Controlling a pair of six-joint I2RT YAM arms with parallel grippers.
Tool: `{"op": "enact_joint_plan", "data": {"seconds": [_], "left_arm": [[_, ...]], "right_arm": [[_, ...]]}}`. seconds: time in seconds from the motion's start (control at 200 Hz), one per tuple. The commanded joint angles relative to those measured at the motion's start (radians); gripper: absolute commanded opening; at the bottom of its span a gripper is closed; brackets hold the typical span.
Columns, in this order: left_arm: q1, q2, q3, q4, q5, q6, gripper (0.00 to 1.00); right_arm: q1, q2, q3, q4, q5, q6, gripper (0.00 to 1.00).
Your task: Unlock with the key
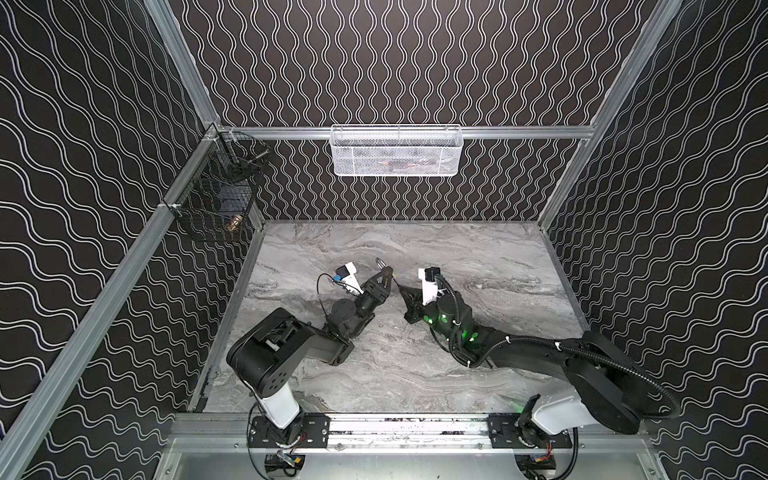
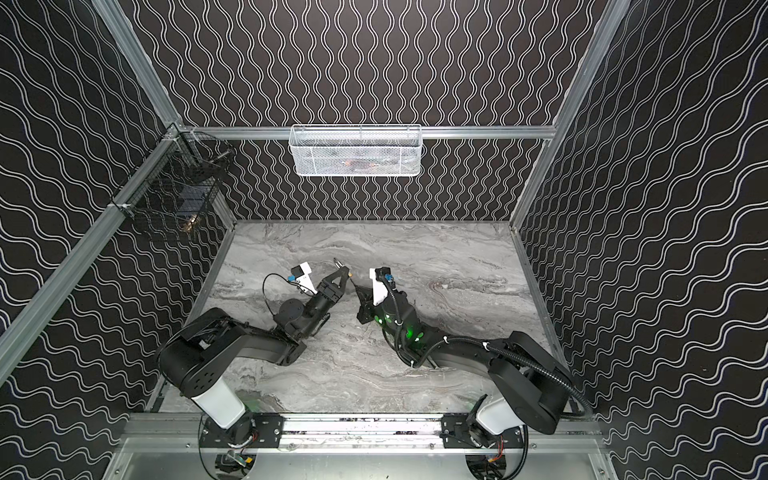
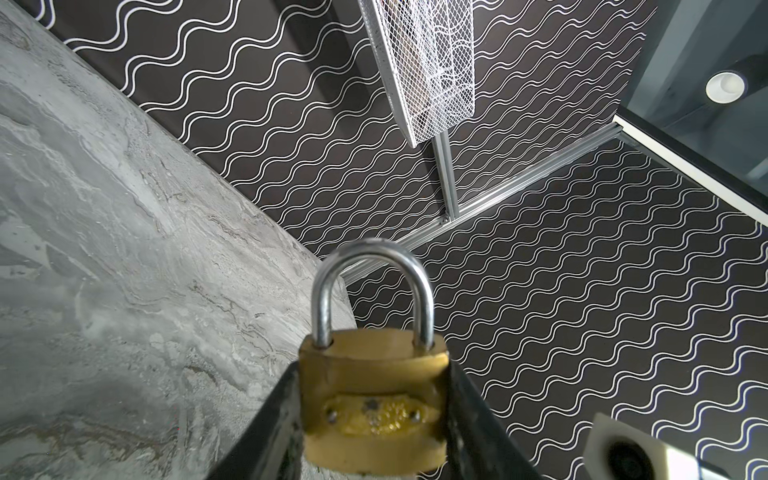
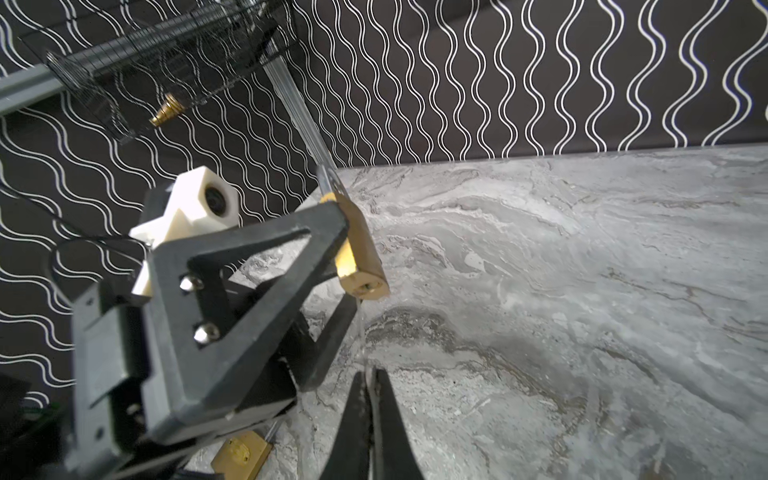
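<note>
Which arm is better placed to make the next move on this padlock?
Probably right. The left gripper is busy clamping the padlock; its keyhole end faces the right gripper, whose shut jaws sit close by.

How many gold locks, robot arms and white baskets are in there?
Gold locks: 2
Robot arms: 2
White baskets: 1
Total: 5

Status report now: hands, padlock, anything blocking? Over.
Left hand clamps brass padlock, shackle closed. Right hand shut, pointing at keyhole, not touching; key not clearly seen. Second padlock on table, off the path.
</note>
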Motion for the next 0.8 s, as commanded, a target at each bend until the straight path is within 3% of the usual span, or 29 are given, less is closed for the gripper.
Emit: {"op": "enact_joint_plan", "data": {"seconds": [0.0,0.796], "left_arm": [[0.001,-0.009,-0.003,0.070,-0.001,0.002,0.00],[0.003,-0.005,-0.011,0.071,0.008,-0.016,0.00]], "right_arm": [[0.001,0.005,0.009,0.004,0.015,-0.002,0.00],[0.001,0.056,0.060,0.034,-0.003,-0.043,0.00]]}}
